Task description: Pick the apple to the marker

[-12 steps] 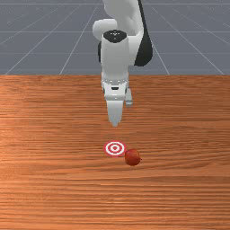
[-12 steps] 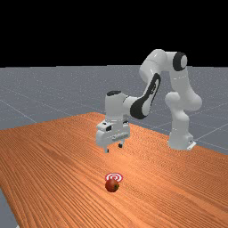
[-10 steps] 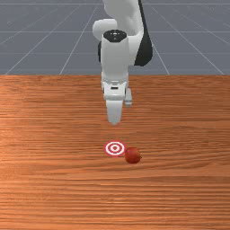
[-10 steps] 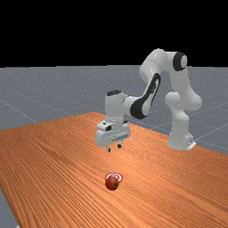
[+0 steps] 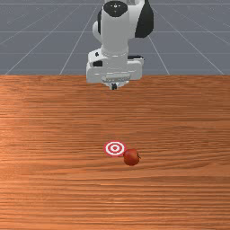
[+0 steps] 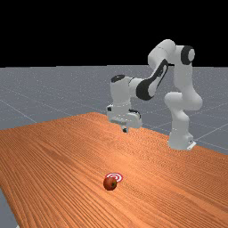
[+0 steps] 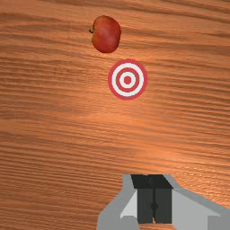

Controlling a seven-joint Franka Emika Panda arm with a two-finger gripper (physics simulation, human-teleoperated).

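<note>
Down, away from the tool: apple

No readable text, labels, brands, numbers or signs in any of the three views.

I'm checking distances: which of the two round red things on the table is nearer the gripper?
The flat marker with red and white rings. The other, the solid red apple with a stem, lies farther from the gripper.
</note>
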